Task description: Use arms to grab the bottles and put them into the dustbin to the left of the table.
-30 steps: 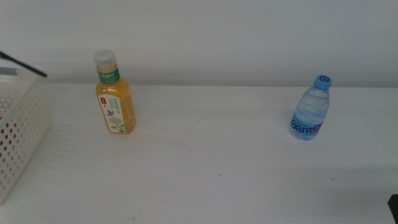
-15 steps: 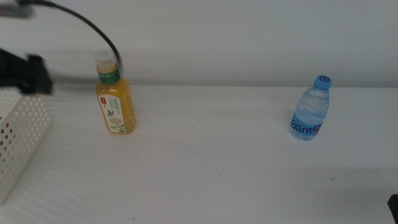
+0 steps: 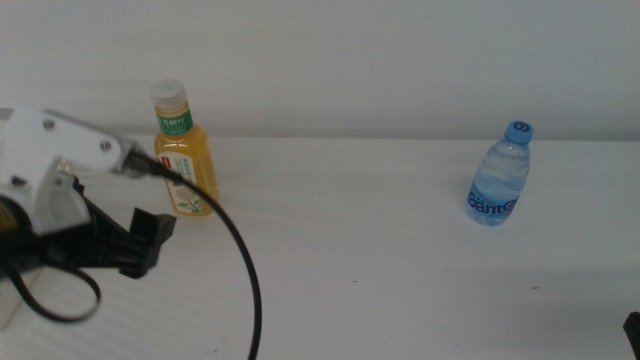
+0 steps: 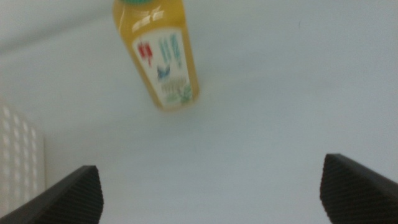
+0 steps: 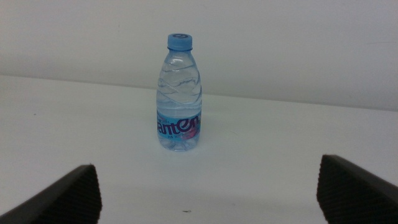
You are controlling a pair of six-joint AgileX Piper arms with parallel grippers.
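Nothing's binned yet, as far as you can see: yellow plastic juice bottle (image 3: 184, 150) at ten o'clock, clear blue-capped water bottle (image 3: 500, 176) at two. Both grippers, left (image 4: 211, 186) and right (image 5: 208, 186), are spread, empty.

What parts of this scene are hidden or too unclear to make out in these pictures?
- Dustbin: only a corner shows in the left wrist view; in the middle view the left arm covers it.
- Juice bottle: cap cut off, label blurred in the left wrist view.
- Right gripper: only jaw tips show in its wrist view.
- Water bottle: small label print unreadable.
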